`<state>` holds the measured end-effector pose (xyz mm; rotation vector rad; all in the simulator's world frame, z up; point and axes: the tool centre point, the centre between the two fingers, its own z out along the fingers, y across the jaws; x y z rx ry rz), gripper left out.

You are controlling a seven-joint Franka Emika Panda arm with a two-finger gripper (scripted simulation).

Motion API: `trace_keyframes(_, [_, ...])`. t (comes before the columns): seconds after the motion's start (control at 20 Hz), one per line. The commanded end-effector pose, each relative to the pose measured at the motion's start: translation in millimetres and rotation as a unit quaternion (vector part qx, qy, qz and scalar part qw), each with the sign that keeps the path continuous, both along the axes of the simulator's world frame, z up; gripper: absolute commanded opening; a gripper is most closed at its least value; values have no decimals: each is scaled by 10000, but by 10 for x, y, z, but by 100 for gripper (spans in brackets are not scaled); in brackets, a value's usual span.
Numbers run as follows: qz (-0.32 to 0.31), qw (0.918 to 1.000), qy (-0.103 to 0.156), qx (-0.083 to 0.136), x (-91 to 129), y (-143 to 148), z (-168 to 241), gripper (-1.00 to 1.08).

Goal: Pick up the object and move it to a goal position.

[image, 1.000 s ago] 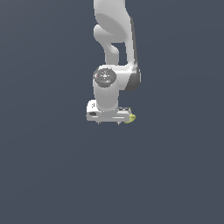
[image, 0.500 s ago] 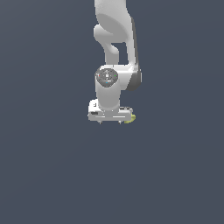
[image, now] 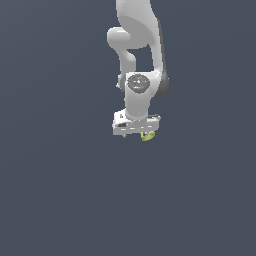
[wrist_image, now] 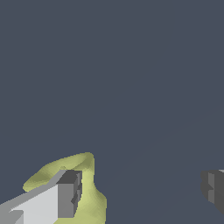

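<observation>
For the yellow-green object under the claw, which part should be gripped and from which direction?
Probably the narrow body, from above, with the fingers closing across its width. The yellow-green object lies low on the surface and flares wide at one end. In the wrist view the claw is open and off-centre: one finger sits over the object, so it should shift sideways first.

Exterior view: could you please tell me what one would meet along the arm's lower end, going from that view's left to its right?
End effector → yellow-green object, peeking out under the end effector's right end in this view.
</observation>
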<state>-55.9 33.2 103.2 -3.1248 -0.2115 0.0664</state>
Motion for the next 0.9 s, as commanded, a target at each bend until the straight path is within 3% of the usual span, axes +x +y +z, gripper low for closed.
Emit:
trace_keyframes(0.0, [310,9995,-48,-2,-139,158,-34,100])
trace_keyframes(0.45, [1161,9931,-179,-2,-560,548,-118,100])
trace_keyframes(0.85, [1405,9898,-216,0,-690,649,-140,100])
